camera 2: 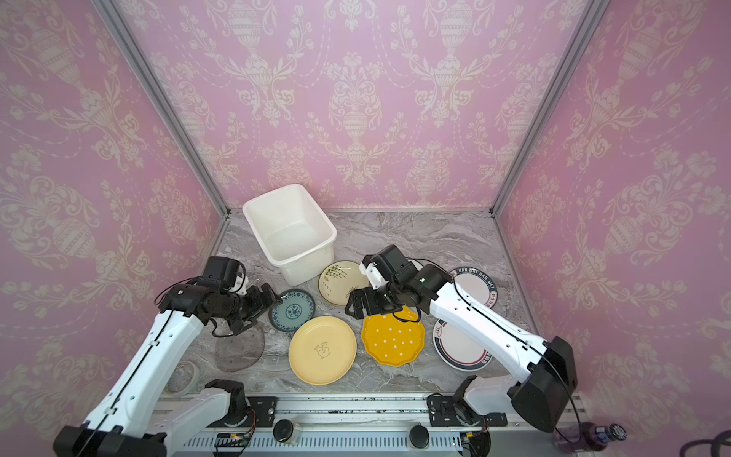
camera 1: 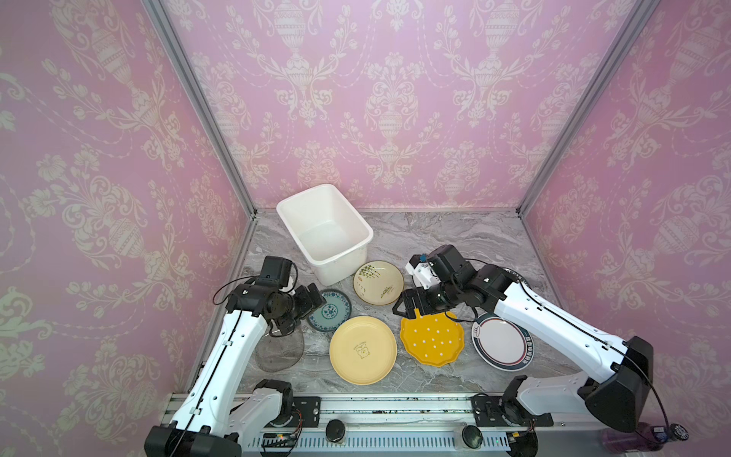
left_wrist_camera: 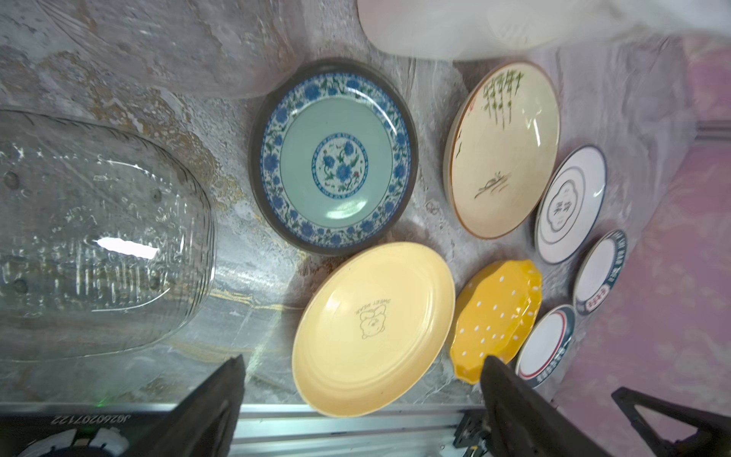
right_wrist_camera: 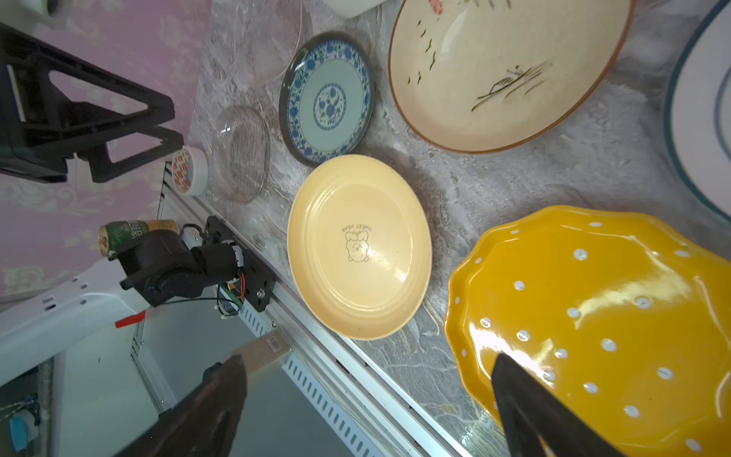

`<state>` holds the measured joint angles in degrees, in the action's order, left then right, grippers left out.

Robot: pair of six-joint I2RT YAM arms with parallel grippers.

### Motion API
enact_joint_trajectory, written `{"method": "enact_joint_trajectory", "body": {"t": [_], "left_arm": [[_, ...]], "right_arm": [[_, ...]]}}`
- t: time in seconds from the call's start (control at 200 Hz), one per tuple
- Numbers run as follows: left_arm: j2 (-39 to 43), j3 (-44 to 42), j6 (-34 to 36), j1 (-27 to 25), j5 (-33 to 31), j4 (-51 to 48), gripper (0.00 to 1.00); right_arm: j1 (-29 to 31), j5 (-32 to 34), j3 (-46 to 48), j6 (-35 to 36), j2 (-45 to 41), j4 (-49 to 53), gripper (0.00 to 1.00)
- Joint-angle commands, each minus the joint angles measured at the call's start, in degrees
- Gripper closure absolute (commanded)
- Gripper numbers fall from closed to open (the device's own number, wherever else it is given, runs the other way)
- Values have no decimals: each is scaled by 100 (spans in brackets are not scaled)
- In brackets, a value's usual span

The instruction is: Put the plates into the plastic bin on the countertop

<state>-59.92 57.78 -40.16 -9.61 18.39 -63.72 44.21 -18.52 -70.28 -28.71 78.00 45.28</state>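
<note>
currently left gripper (left_wrist_camera: 362,362) and right gripper (right_wrist_camera: 368,356) hang spread, empty; plates (camera 1: 363,350) lie on countertop (camera 1: 455,245), outside plastic bin (camera 1: 336,271).

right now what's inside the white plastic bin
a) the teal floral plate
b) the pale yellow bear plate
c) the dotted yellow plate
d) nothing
d: the white plastic bin shows only its bare floor, while the pale yellow bear plate, the teal floral plate and the dotted yellow plate all lie on the marble countertop.
</note>
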Motion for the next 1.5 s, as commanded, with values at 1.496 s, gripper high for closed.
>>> {"method": "enact_joint_trajectory", "body": {"t": [1.496], "left_arm": [[-1540, -1387, 892, -1022, 811, 1274, 10]], "right_arm": [[1582, 732, 2441, -5479, 1183, -3152, 36]]}}
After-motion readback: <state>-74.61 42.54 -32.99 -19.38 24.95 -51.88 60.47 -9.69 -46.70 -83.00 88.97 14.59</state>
